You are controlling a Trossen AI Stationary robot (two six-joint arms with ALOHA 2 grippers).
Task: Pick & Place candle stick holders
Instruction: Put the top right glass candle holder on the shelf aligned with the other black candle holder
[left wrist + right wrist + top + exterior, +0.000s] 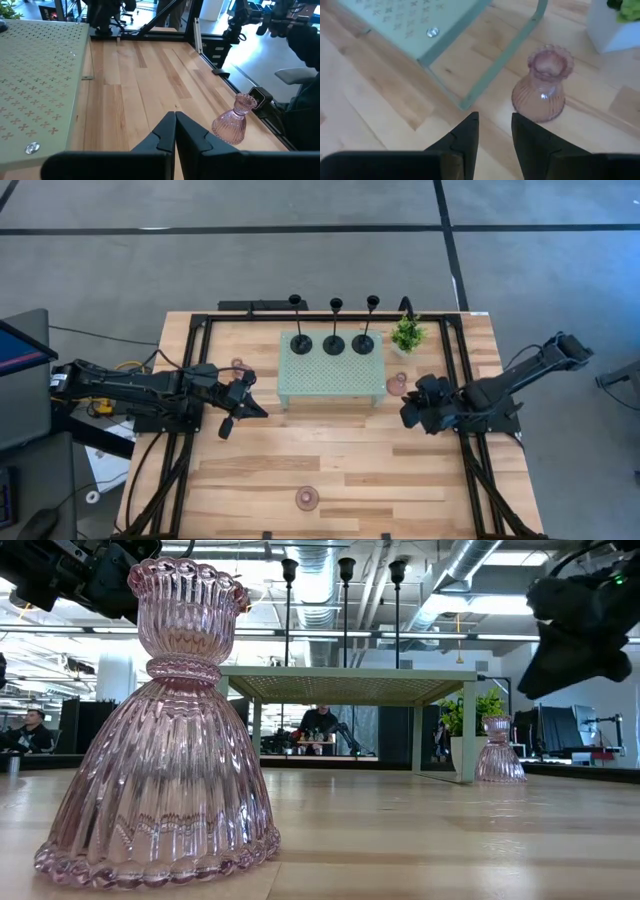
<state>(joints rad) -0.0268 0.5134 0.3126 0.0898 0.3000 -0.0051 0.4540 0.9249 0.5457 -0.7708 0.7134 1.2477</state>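
Three black candle stick holders (334, 340) stand by their disc bases on the pale green tray (330, 380); their stems show in the low view (345, 610). One pink glass holder (397, 385) stands on the table by the tray's right leg (542, 85), just ahead of my right gripper (495, 125), which is open, empty and above the table. A second pink holder (238, 366) stands near my left gripper (245, 405), which is shut and empty (175, 122). A third pink holder (308, 498) stands near the table's near edge (160, 730) (235, 120).
A small green potted plant (406, 335) stands at the tray's far right corner. A black frame (190, 380) runs around the table. People sit in the room beyond the table (320, 725). Bare wood lies between the tray and the near pink holder.
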